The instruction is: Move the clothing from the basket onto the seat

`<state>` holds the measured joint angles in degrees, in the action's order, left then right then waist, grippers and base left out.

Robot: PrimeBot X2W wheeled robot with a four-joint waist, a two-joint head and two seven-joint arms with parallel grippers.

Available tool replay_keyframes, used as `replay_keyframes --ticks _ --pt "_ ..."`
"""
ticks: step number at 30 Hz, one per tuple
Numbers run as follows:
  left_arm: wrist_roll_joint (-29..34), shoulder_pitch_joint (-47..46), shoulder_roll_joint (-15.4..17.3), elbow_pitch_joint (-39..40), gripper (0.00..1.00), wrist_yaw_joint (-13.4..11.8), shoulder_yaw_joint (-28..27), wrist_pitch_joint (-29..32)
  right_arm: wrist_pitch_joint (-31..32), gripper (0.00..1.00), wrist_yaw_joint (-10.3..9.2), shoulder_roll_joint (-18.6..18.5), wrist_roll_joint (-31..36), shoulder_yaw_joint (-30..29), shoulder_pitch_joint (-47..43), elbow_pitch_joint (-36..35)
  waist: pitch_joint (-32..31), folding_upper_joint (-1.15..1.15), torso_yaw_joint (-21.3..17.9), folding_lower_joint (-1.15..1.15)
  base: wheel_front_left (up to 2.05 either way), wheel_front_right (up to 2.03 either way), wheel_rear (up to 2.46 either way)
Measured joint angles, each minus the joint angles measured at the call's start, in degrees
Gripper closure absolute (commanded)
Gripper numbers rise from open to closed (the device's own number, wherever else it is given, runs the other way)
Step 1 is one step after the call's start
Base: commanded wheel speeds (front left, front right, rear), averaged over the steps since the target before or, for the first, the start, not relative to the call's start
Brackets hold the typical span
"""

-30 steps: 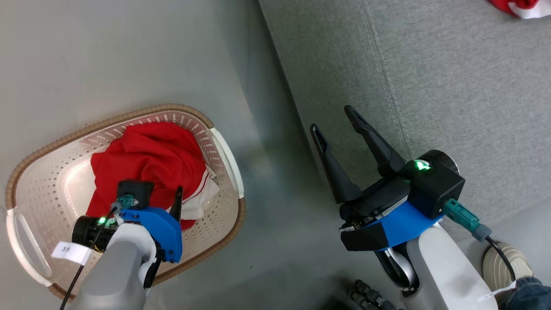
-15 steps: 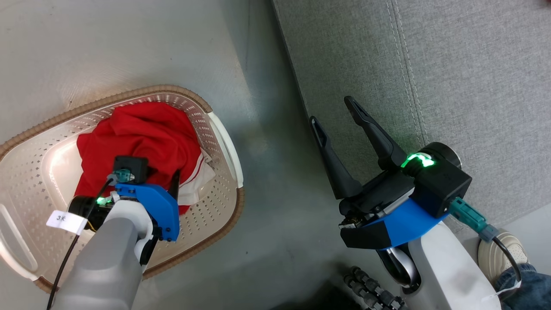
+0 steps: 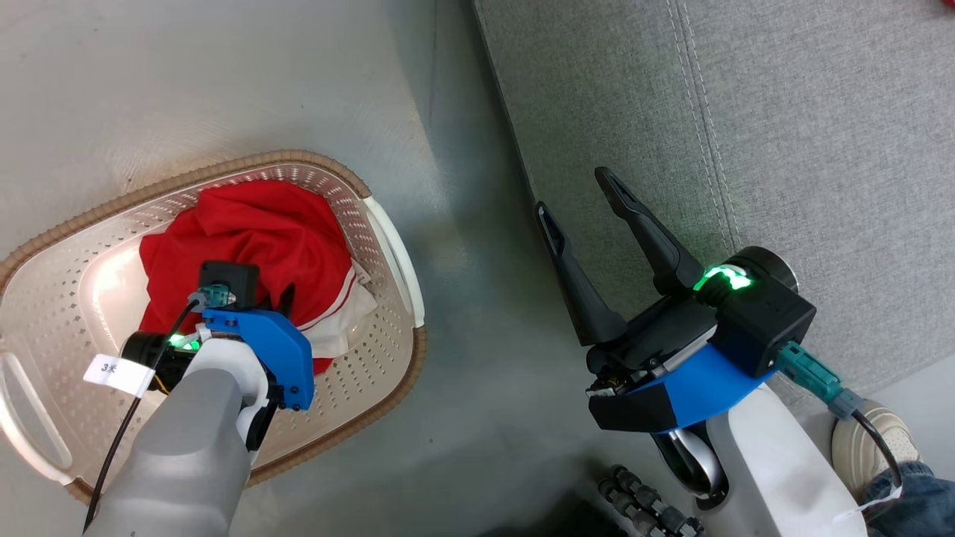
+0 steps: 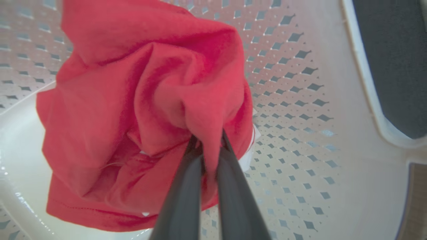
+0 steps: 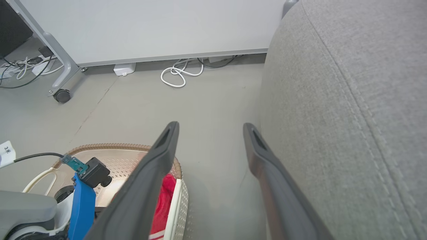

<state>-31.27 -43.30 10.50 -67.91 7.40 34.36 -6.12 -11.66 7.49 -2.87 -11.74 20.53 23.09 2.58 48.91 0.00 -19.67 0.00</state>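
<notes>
Clothing (image 4: 133,83) pinched in left hand (image 4: 207,136) pointing down into basket (image 3: 313,160); right hand (image 3: 571,190) spread wide at seat (image 3: 821,149) edge.

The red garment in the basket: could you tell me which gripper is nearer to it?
Left. The left gripper is shut on a fold of the red garment inside the basket; the right gripper hangs open, apart from it, at the edge of the sofa.

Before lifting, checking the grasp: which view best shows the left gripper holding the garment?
Left wrist view: the left gripper pinches the garment by a fold. Head view: the wrist blocks the pinch. Right wrist view: a red sliver.
</notes>
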Motion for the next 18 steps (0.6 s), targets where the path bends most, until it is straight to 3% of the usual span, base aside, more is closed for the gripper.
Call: replay_keyframes --ticks 9,18 --pt "-2.58 -0.02 -0.21 -0.25 1.00 0.00 1.77 -1.12 0.00 0.00 0.00 0.00 0.02 0.20 0.32 1.31 -2.62 0.00 0.82 0.00 0.00 0.00 0.00" --pt "-5.69 2.22 -1.30 0.60 1.00 0.00 3.72 -3.39 0.20 0.00 -0.01 0.01 0.62 -0.94 -0.04 4.39 -10.90 0.00 3.66 -0.02 0.00 0.00 0.00"
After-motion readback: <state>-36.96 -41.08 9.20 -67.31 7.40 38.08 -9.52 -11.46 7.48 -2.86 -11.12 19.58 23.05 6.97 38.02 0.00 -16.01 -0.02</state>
